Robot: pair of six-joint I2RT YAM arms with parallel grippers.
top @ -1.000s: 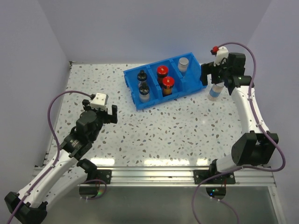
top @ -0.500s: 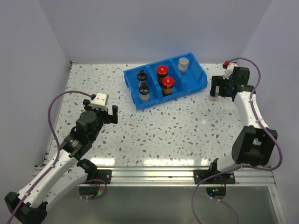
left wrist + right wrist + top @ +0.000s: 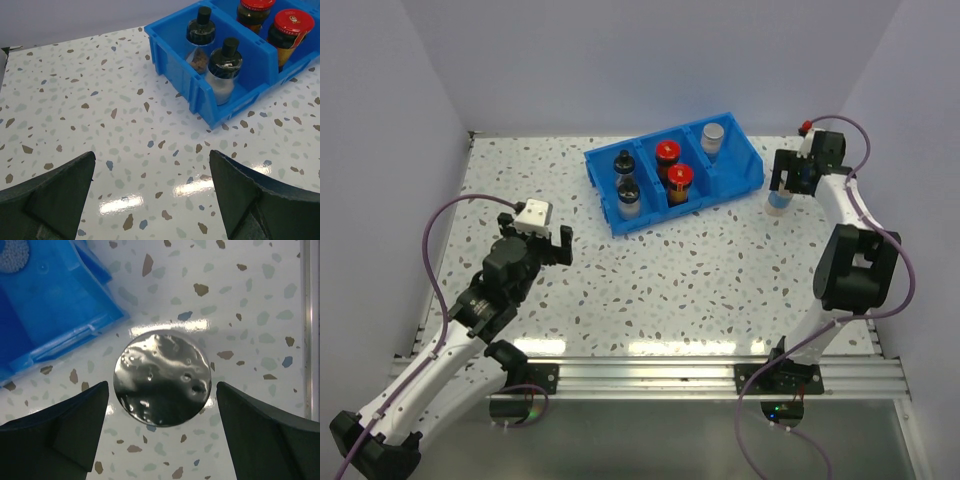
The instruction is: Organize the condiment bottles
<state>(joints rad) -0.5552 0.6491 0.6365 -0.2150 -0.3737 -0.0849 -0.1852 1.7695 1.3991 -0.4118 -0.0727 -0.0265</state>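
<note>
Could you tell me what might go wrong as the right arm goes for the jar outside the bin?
The right end effector straddles the silver-capped jar without touching it; closing on that shiny cap could slip or tip it. The jar stands close to the blue bin's corner, so a low carry might clip the wall.

Top view — high, angled down; left wrist slanted; right wrist close, straight down; all 3 share blue bin (image 3: 175, 70).

No legible text, apparently.
</note>
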